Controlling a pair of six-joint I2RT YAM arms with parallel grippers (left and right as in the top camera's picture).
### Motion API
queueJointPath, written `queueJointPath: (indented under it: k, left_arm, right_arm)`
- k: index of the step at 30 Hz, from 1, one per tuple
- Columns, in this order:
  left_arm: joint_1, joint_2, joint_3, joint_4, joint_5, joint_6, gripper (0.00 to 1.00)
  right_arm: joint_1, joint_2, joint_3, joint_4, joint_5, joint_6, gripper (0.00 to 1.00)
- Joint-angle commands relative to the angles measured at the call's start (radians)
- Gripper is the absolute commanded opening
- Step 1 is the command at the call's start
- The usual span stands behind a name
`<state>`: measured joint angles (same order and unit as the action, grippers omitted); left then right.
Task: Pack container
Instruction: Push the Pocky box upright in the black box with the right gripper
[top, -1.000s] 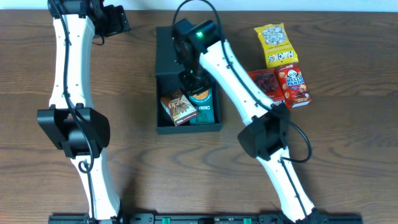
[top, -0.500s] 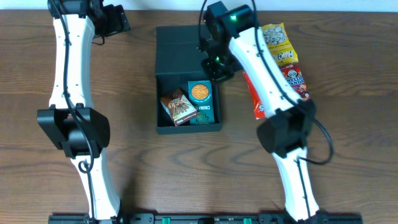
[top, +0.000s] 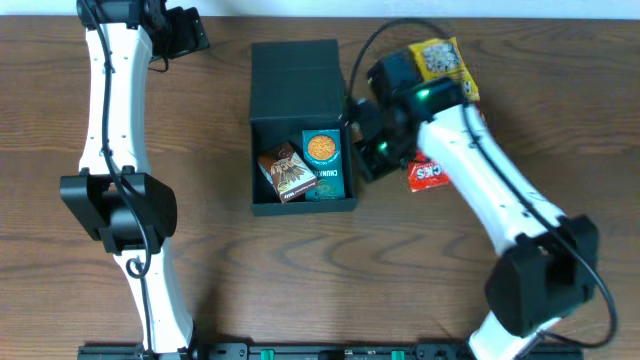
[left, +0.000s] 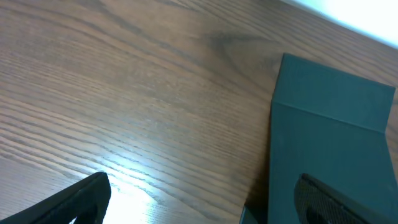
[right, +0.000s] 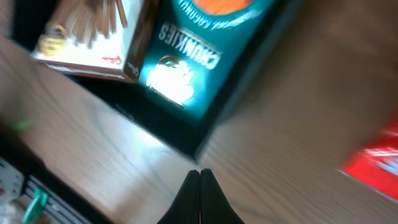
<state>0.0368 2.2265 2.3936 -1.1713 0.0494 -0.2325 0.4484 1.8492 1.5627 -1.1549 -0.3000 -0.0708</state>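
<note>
The container (top: 262, 150) is a black square box with its flap lid (top: 294, 72) open toward the far side. In it lie a brown snack packet (top: 285, 172) and a small teal snack box with an orange circle (top: 323, 165). My right gripper (top: 370, 160) is shut and empty, just outside the box's right wall. The right wrist view shows its closed fingers (right: 200, 186) over bare wood at the box's corner (right: 205, 134), with the teal box (right: 199, 43) beyond. My left gripper (top: 195, 32) is open and empty at the far left; its wrist view (left: 205, 208) shows the lid (left: 329, 137).
A red snack packet (top: 430, 174) lies right of the box, partly under my right arm, and shows blurred in the right wrist view (right: 373, 162). A yellow snack bag (top: 440, 58) lies at the far right, partly hidden by the arm.
My right gripper left the box, moving a short way right to a place beside the box's right wall. The teal snack box stays in the box. The left arm has not moved.
</note>
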Motion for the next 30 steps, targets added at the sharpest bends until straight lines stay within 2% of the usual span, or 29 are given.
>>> queueJointPath:
  k: [1,7,17,30]
  left_arm:
    - [0.002,-0.020,0.020,-0.006,-0.001,-0.003,0.95]
    - [0.002,-0.020,0.020,-0.013,-0.001,-0.003,0.95]
    - [0.002,-0.020,0.020,-0.021,-0.005,0.001,0.95]
    - [0.002,-0.020,0.020,-0.022,-0.005,0.001,0.95]
  right_arm:
    - [0.052,0.014,-0.046,0.058,-0.022,-0.013,0.01]
    - [0.129,0.076,-0.067,0.203,-0.024,-0.013,0.01]
    - [0.211,0.115,-0.065,0.237,-0.044,-0.049,0.01]
    - [0.228,0.161,-0.064,0.333,-0.041,-0.085,0.01]
